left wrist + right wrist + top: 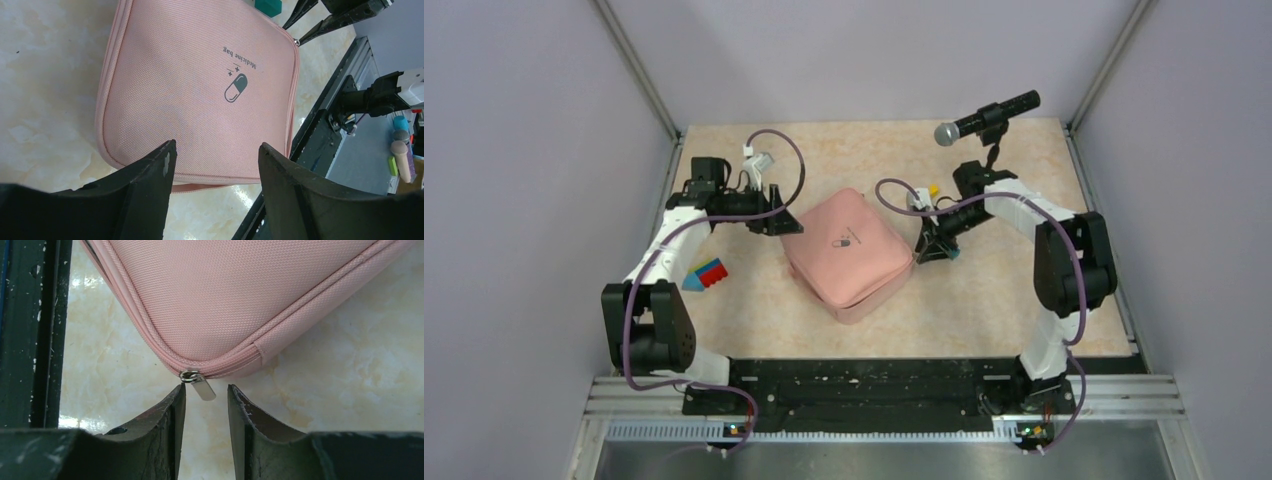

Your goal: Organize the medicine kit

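1. The medicine kit [847,255] lay flat near the middle of the table [984,300], lid and pill logo [235,87] facing up, and zipped shut as far as I could see.
2. It sat turned on the diagonal, 1 corner aimed at each arm. It looked almost square, so I could not call its long axis with any confidence.
3. The right end effector [932,243] hung low at the right-hand corner with its fingers apart. The zipper pull [204,388] stuck out toward them, just at the tips and not yet pinched. I took this as lining up to draw the zip.
4. The left end effector [215,147] hovered over the opposite edge, fingers wide and gripping nothing, probably placed to steady the case.
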